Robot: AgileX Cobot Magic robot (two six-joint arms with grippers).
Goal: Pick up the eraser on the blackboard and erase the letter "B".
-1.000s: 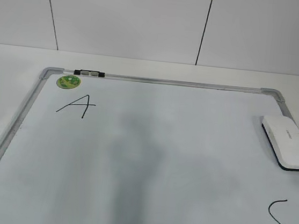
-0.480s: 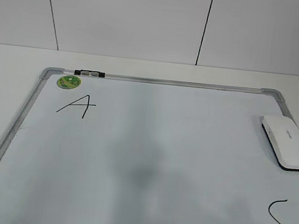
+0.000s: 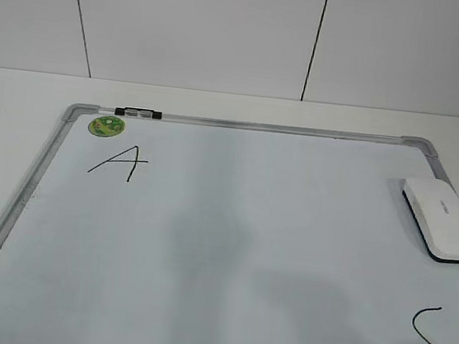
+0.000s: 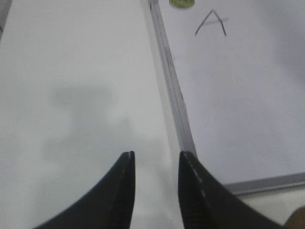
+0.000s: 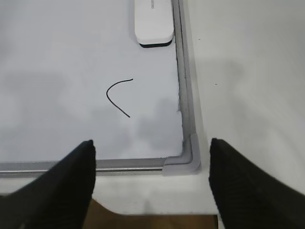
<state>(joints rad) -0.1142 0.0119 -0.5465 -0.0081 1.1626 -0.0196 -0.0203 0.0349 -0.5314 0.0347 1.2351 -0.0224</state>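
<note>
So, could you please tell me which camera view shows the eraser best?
The exterior view shows the eraser best: the whole white block lies on the blackboard by its right frame, dark felt showing at its near end. The right wrist view cuts it off at the top edge, showing only one end. The left wrist view misses it.

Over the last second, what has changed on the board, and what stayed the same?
Only the soft grey shadow in the middle of the blackboard shifted and changed shape; no arm shows in the exterior view. Nothing was taken hold of or let go. The eraser lies where it was by the right frame, and the "A", the curved stroke and the green sticker have not moved.
</note>
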